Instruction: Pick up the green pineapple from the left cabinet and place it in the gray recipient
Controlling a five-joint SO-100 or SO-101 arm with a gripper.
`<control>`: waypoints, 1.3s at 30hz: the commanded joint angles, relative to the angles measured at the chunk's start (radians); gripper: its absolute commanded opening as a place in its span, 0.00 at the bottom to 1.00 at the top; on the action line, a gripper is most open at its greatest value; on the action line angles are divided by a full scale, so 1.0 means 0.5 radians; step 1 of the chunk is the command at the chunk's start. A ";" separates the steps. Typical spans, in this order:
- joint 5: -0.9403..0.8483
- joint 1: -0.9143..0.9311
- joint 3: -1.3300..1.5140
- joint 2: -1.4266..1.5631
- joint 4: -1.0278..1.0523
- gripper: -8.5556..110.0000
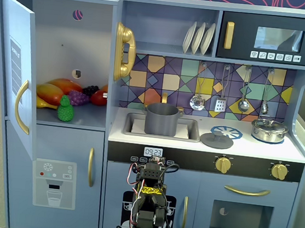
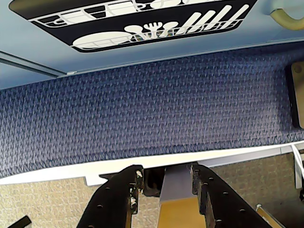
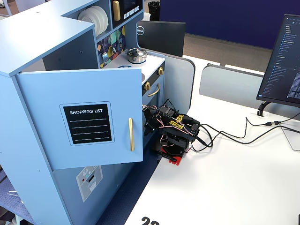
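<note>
The green pineapple stands upright at the front of the shelf in the left cabinet, whose door is swung open. The gray recipient sits in the sink, right of the cabinet. My arm is folded low in front of the toy kitchen, far below both. In the wrist view my gripper is open and empty, with blue carpet and the kitchen's lower door beyond it. In the side fixed view the arm rests on the white table; the open door hides the shelf.
An orange-yellow mango, purple grapes and a red fruit lie behind the pineapple. A flat gray lid and a shiny silver pot sit on the counter. Cables and a monitor are on the table.
</note>
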 commanded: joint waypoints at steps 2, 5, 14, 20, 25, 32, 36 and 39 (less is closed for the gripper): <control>-0.067 0.132 0.000 -0.015 0.356 0.09; -0.067 0.123 0.000 -0.015 0.356 0.07; -0.126 -0.325 0.000 -0.021 0.092 0.07; -0.255 -1.347 -0.015 -0.172 -1.537 0.07; -0.230 -1.740 -0.451 -0.580 -2.503 0.12; -0.209 -1.635 -1.117 -0.942 -2.565 0.19; -0.209 -1.598 -1.187 -1.074 -2.666 0.24; -0.230 -1.598 -1.236 -1.200 -2.761 0.27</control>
